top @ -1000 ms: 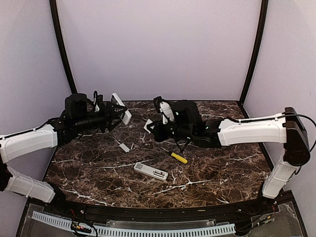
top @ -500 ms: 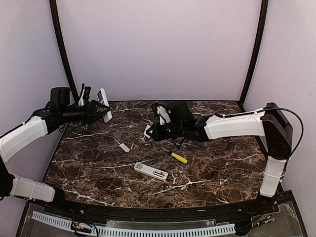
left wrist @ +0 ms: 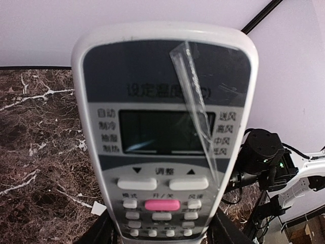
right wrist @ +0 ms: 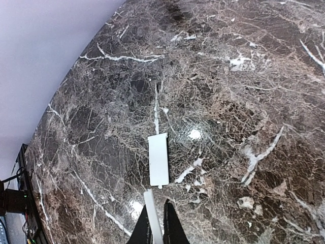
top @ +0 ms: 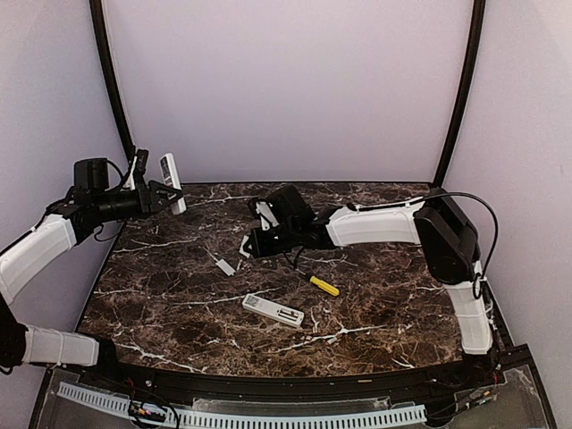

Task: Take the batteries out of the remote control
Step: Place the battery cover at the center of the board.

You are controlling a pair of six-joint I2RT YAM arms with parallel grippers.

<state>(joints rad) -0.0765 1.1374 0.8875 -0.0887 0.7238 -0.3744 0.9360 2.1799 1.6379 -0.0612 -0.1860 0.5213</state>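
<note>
Lighting's bright and even, coming from overhead, so shadows on the marble tabletop (top: 384, 295) stay really soft. The glossy stone throws a couple of white glare spots (right wrist: 194, 134) in the right wrist view, which bows at the edges. Left wrist: remote control (left wrist: 165, 137) is mostly crisp, top lettering slightly soft, and its tape strip (left wrist: 195, 112) glints.

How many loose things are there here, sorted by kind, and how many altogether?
Remotes: 2, the held remote and the lying remote.
Cover plates: 2, the lying plate and the gripped plate.
Yellow-handled tool: 1.
Total: 5.
</note>
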